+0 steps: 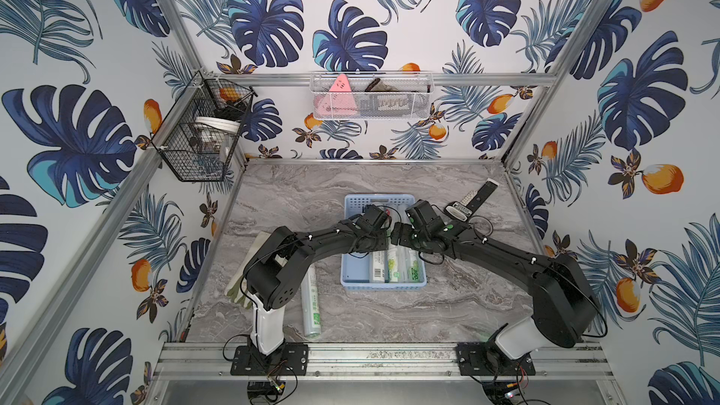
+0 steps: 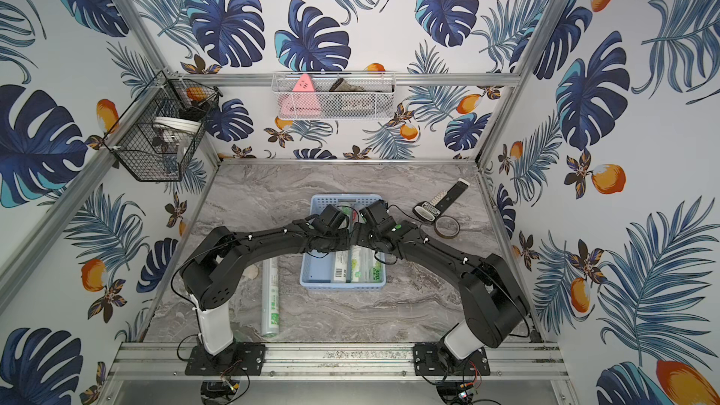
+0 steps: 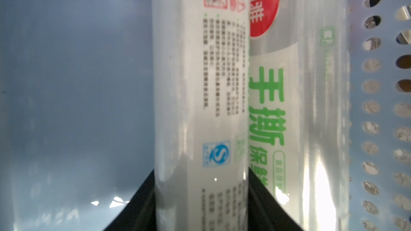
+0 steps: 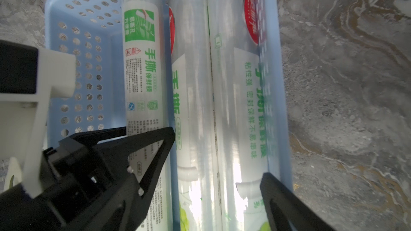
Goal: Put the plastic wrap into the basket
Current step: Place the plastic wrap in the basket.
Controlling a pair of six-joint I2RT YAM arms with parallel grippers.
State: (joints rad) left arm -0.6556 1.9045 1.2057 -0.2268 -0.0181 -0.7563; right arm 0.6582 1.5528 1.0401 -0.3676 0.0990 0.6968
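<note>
The light blue basket [image 1: 352, 272] [image 2: 343, 287] stands mid-table. Three plastic wrap rolls lie lengthwise in it, side by side. My left gripper [image 3: 201, 174] is shut on the leftmost roll [image 3: 200, 85] [image 4: 142, 74] [image 1: 377, 270], over the basket floor [image 3: 77, 85]. My right gripper [image 4: 200, 185] is open above the other two rolls [image 4: 193, 85] [image 4: 240, 107], one finger [image 4: 278, 196] over the basket's right wall. Another roll [image 1: 311, 305] [image 2: 270, 298] lies on the table left of the basket, by the left arm's base. In both top views the wrists hide the fingertips.
A tape ring [image 2: 447, 226], a small labelled gadget [image 1: 459, 210] and a black stick [image 1: 483, 192] lie at the back right. A glove [image 1: 237, 290] lies under the left arm. A black wire basket [image 1: 202, 130] and a white mesh basket [image 1: 370, 97] hang on the walls.
</note>
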